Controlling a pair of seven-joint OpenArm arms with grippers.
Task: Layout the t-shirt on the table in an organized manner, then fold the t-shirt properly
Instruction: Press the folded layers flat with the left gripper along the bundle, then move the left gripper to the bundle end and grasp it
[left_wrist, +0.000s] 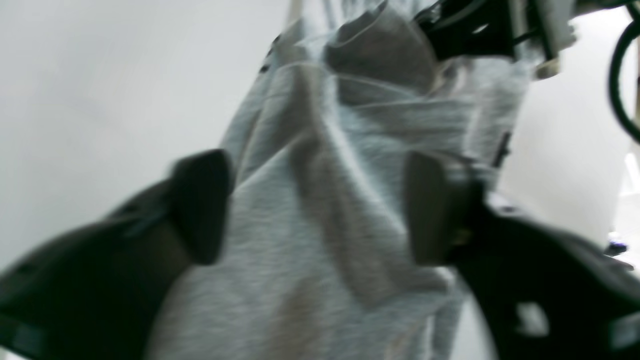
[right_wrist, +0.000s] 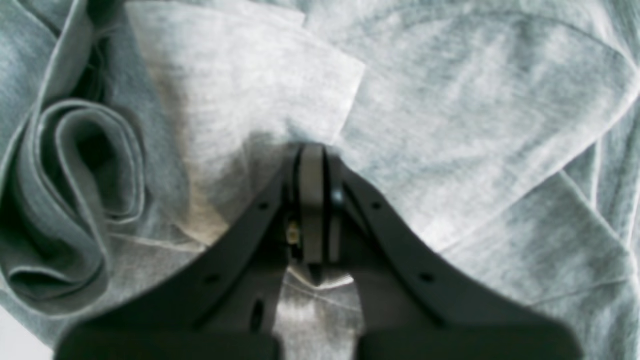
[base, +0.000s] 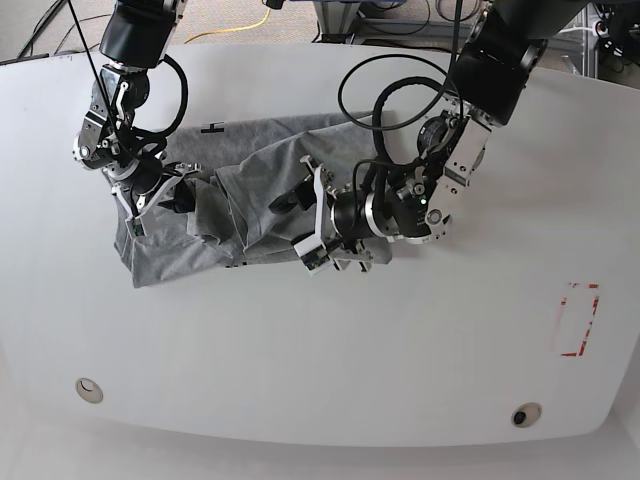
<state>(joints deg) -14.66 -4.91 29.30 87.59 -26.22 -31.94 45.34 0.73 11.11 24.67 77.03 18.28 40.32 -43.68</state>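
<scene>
Left claw (left_wrist: 320, 210) stood with its two pads (left_wrist: 200, 205) apart, a loose ridge of the shirt (left_wrist: 310, 250) lying between them; the blur left it unclear whether either pad touched the cloth. Right claw (right_wrist: 314, 200) was pressed together on a pinch of shirt (right_wrist: 450, 125) fabric, a thin fold of cloth caught between its closed pads.

Table (base: 320, 360): a white top spread under and all around both claws.

Shirt (base: 250, 215): a crumpled grey heap resting on the table, stretched between the two claws. Beside the right claw (base: 150, 195) it bunched and hung toward the near edge; at the left claw (base: 312, 215) it ended in a rumpled border. In the right wrist view, a rolled hem (right_wrist: 70, 200) curled left of the claw, and flatter layered panels lay ahead of its tips.

Red tape rectangle (base: 578, 320): on the table, well apart from the left claw, toward the right end in the base view.

Grommets (base: 88, 390): two, near the front table edge, well apart from both claws.
</scene>
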